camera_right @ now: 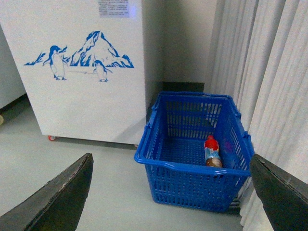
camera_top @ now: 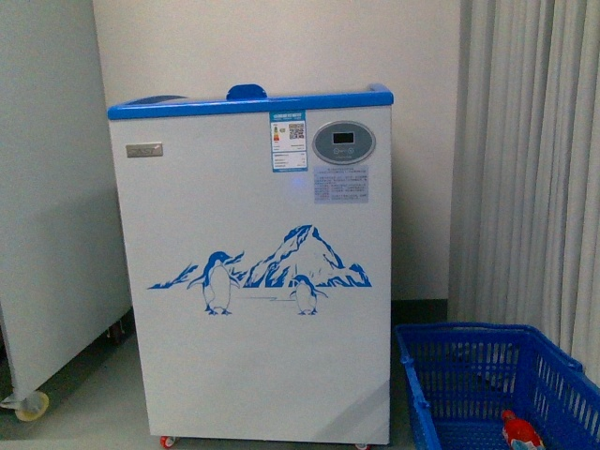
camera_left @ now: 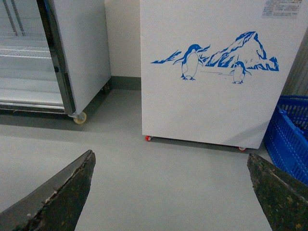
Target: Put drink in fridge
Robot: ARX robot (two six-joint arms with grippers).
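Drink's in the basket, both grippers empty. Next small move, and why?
Probably reach the right gripper down toward the drink in the blue basket. It is open and empty, the basket stands on that arm's side beside the fridge, and the left gripper faces the fridge front instead.

front view: small red-capped bottle (camera_top: 520, 431) cut off by bottom edge, label unreadable. blue plastic mesh basket (camera_top: 469, 330) clipped bottom and right. white chest freezer with blue top rim (camera_top: 253, 281): top surface hidden behind that rim; sticker (camera_top: 289, 141) text and oval grey display (camera_top: 343, 142) digits too small to read. pale grey cabinet (camera_top: 47, 187) cut off left. both wrist views crop the freezer's top.
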